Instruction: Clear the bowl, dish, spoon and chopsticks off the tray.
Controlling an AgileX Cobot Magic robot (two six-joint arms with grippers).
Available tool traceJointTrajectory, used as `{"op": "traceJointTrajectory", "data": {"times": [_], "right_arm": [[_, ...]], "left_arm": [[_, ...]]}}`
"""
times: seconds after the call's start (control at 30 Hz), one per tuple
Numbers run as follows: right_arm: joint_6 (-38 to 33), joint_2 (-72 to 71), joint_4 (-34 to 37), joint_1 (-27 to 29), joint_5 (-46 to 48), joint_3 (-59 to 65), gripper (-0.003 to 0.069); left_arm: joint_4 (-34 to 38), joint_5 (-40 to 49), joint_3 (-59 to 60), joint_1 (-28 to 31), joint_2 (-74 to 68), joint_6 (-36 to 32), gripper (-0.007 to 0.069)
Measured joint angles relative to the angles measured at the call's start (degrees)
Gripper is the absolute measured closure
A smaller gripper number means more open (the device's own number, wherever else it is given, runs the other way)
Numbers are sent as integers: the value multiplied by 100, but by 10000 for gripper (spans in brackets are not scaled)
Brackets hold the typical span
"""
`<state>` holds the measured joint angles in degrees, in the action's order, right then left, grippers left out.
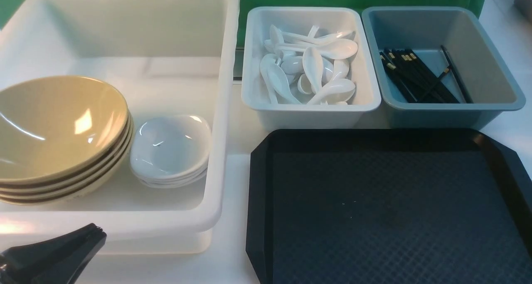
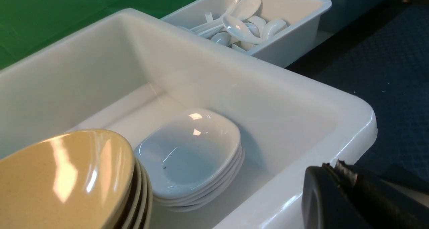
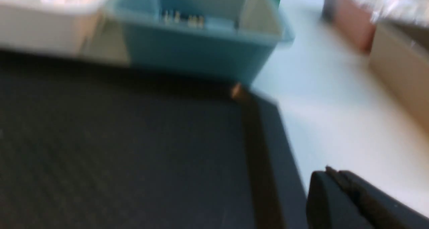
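My left gripper (image 1: 97,230) was pressed together, empty, at seven o'clock beside the big white bin (image 1: 224,109); my right gripper (image 3: 330,175) was likewise closed on nothing. The tray (image 1: 374,201) sat bare at four o'clock. The bowl (image 1: 58,122) topped its stack at nine, the dish (image 1: 170,144) just beside it, the spoon (image 1: 314,63) lay at twelve and the chopsticks (image 1: 415,74) at two.

From my front camera, the tray (image 1: 386,209) runs off the bottom and right of the picture, so I can't see its near edge. The stacked bowls (image 1: 58,138) are cut at the left. Only the tip of my left gripper (image 1: 93,230) shows. My right wrist camera is smeared with blur; the chopsticks (image 3: 182,19) in the blue-grey bin (image 3: 201,44) read as faint gold specks, and my right gripper (image 3: 330,175) is cropped.
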<state>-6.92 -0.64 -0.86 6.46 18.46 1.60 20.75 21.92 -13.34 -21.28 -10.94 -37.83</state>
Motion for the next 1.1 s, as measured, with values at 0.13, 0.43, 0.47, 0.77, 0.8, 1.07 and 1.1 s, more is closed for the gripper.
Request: {"op": "traceJointTrajectory", "data": {"times": [0.13,0.43,0.47,0.77,0.8,1.07,1.1], "right_arm": [[0,0,0,0,15,0,621],[0,0,0,0,22,0,616],[0,0,0,0,24,0,615],[0,-1,0,0,24,0,614],[0,-1,0,0,29,0,614],[0,-1,0,18,29,0,614],[0,-1,0,18,29,0,614]], "left_arm": [[0,0,0,0,0,0,639],[0,0,0,0,0,0,639],[0,0,0,0,0,0,639],[-146,-79,186,25,120,0,639],[-188,-80,204,33,137,0,639],[-1053,-1190,1334,1394,1130,1965,639],[-1133,-1287,1417,1531,1147,2187,639]]}}
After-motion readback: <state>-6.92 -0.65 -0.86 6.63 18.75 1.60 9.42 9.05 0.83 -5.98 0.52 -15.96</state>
